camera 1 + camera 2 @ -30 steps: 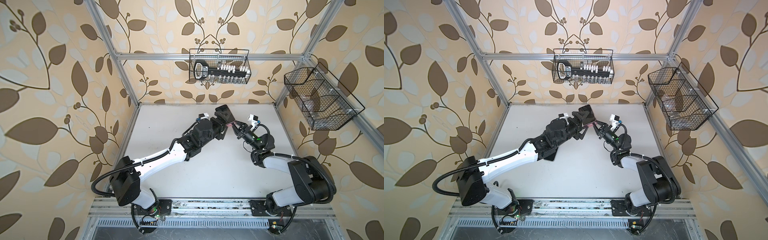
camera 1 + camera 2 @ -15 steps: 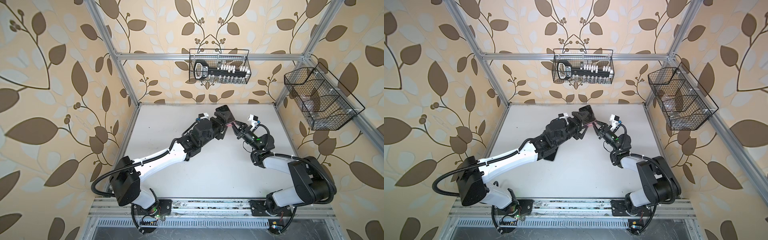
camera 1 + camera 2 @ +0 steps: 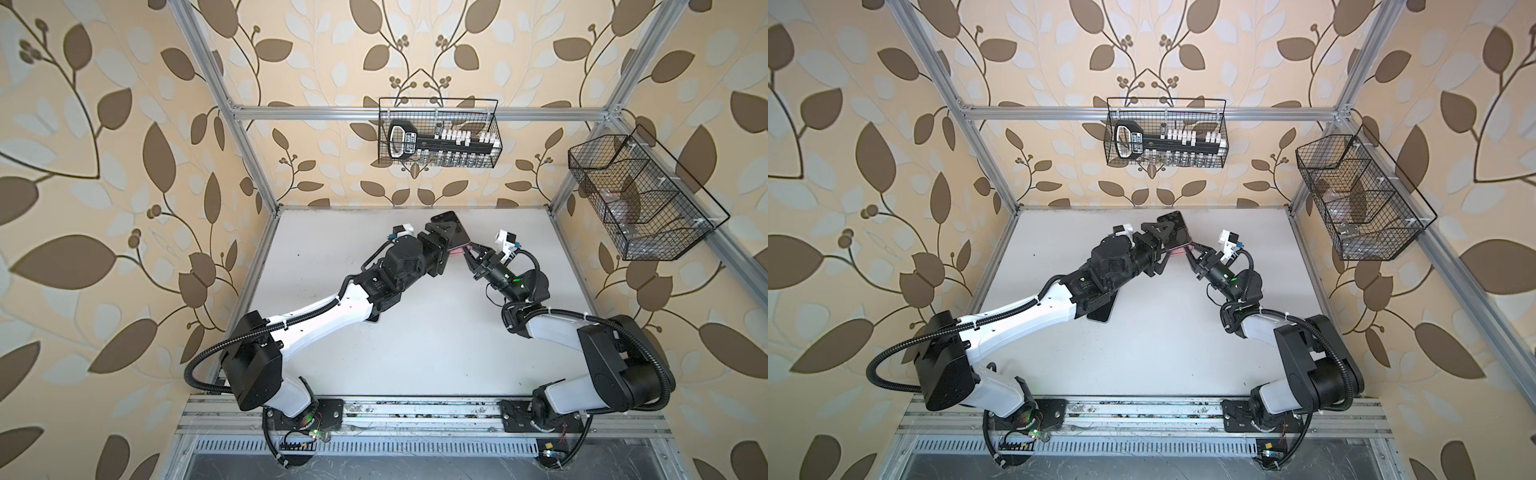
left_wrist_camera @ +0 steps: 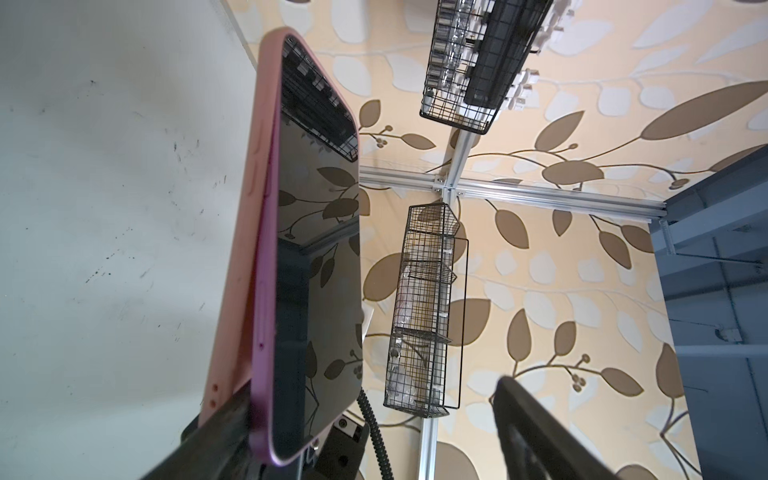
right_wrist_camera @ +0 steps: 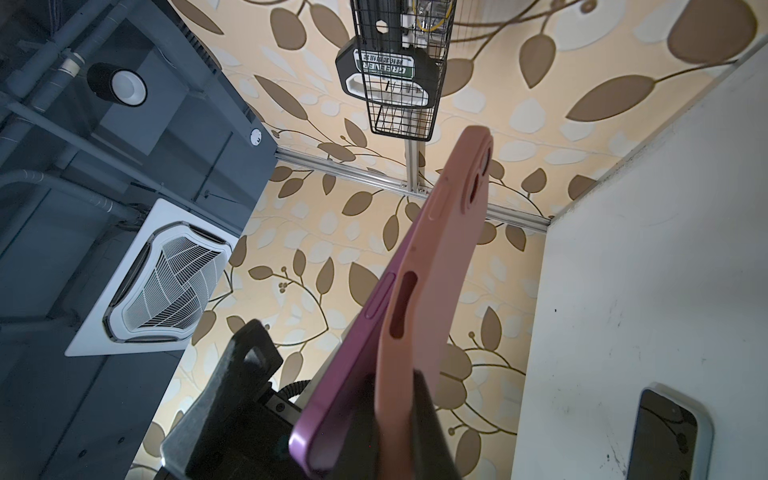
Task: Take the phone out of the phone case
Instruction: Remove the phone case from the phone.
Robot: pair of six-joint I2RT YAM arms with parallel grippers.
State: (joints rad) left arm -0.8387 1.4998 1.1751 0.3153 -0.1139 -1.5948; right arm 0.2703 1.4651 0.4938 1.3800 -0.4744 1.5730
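Observation:
The phone (image 4: 320, 249), with a dark screen and a purple frame, is held up above the table, its lower end peeled out of the pink phone case (image 4: 245, 249). My right gripper (image 5: 397, 419) is shut on the case (image 5: 432, 270) wall, one finger between case and phone (image 5: 353, 361). My left gripper (image 4: 370, 399) straddles the phone, open. One of its fingers (image 4: 224, 419) lies against the case side and the other finger (image 4: 536, 432) stands well off the screen. In both top views the grippers (image 3: 446, 237) (image 3: 1190, 251) meet at the phone (image 3: 1173, 226) near the table's back.
A second phone (image 5: 665, 436) lies flat on the white table (image 3: 415, 353), partly under my left arm (image 3: 1100, 311). A wire basket (image 3: 438, 133) with tools hangs on the back wall. Another wire basket (image 3: 640, 199) hangs on the right wall.
My left gripper's jaws have drawn in a little around the phone. Both arms, the phone and the case stay where they were.

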